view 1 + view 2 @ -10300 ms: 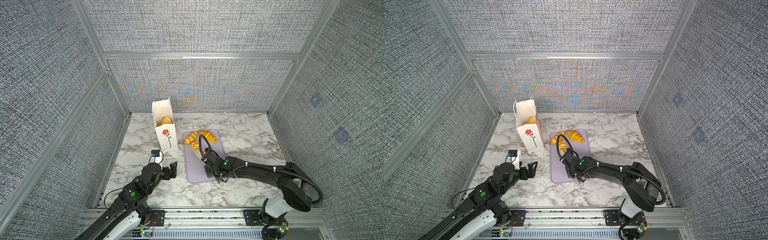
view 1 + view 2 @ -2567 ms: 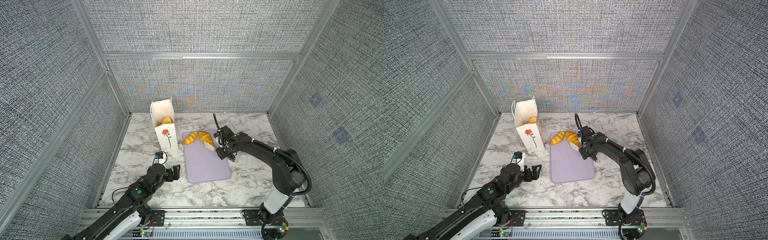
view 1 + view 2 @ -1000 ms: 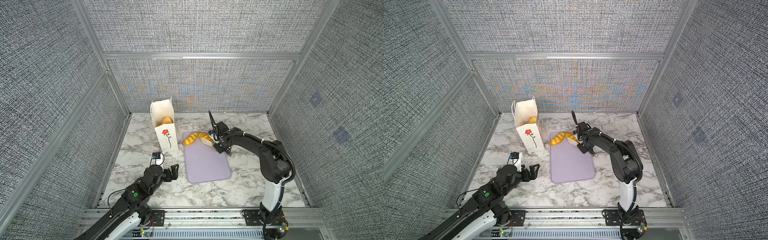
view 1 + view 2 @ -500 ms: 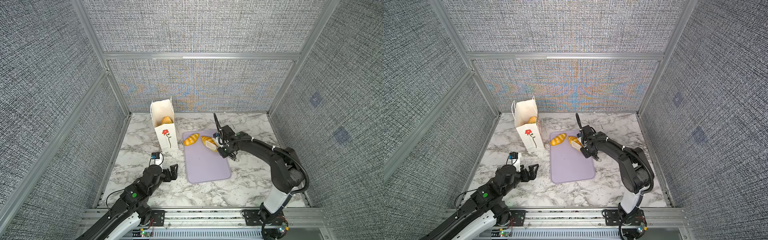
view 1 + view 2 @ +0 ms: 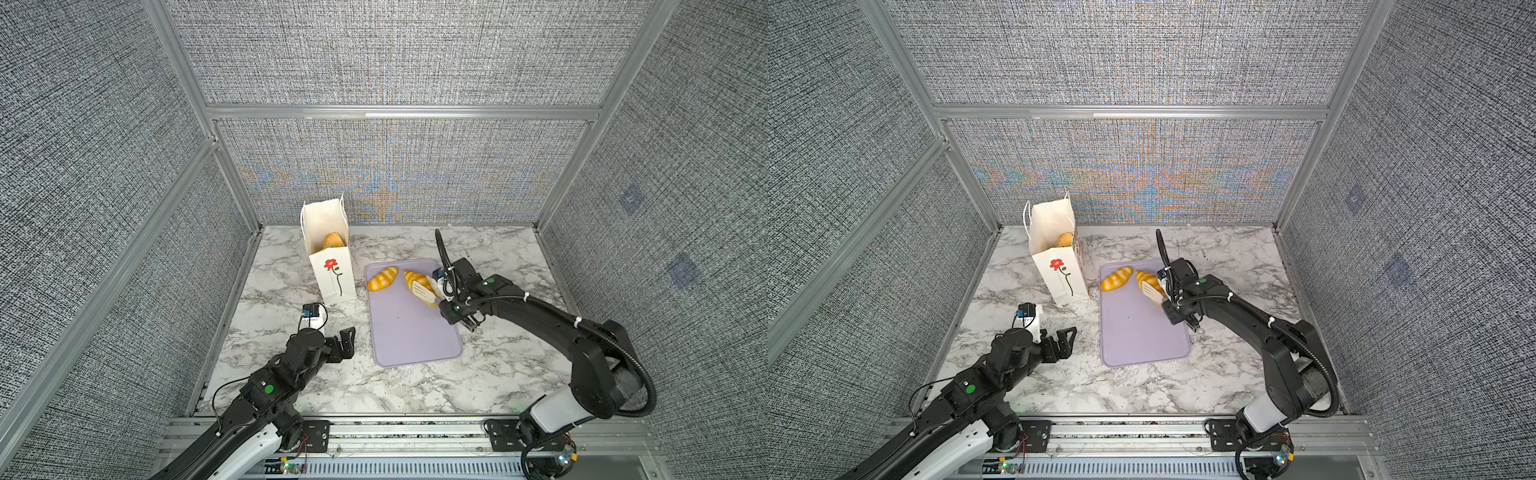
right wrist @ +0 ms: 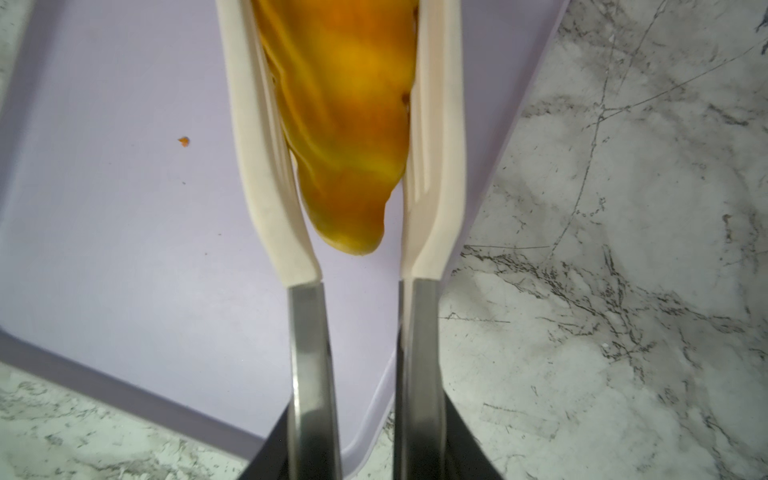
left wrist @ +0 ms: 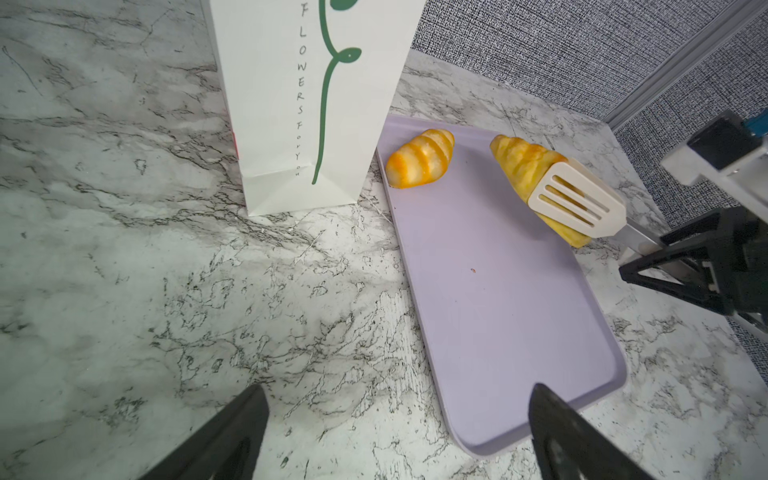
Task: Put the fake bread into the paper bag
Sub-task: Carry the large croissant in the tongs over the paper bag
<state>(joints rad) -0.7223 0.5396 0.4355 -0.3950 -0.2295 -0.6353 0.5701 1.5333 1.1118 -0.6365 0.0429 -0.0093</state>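
- Squeezing the tongs, right jaws have drawn a croissant clear of the other croissant; likely ready for the paper bag.
- Left jaws stand apart, idle.

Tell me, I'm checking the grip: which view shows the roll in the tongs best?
The right wrist view: the roll sits close-up between both blades of the tongs. The left wrist view shows its full length, partly behind a blade; both top views show it small.
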